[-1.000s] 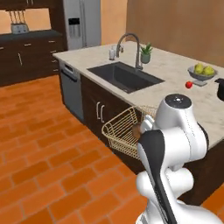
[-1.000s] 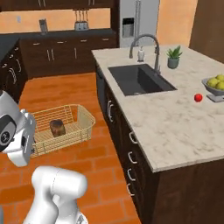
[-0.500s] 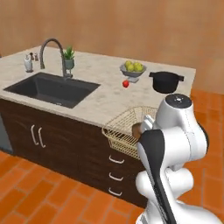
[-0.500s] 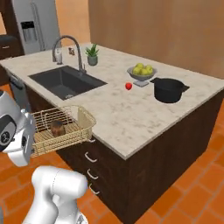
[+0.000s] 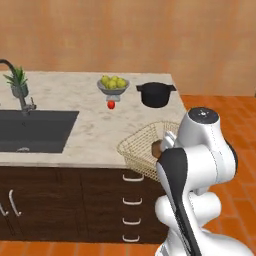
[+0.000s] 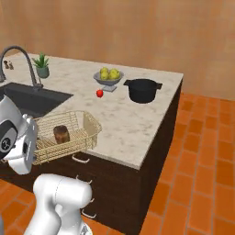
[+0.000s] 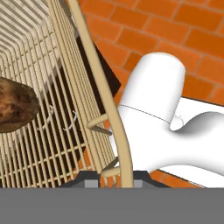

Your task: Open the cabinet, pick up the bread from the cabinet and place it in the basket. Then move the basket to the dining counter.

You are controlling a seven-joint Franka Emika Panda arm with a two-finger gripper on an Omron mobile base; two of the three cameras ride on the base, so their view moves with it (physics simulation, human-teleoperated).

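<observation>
Half of your basket overhangs the counter at its front edge, the other half out over the floor; push it inward. The bread sits inside. Your jaws are clamped on its rim.

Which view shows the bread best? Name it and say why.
The right base view: the bread sits whole and unobstructed inside the basket. The left base view shows just a sliver beside the arm. The hand view crops it at the frame edge, in front of the wires.
</observation>
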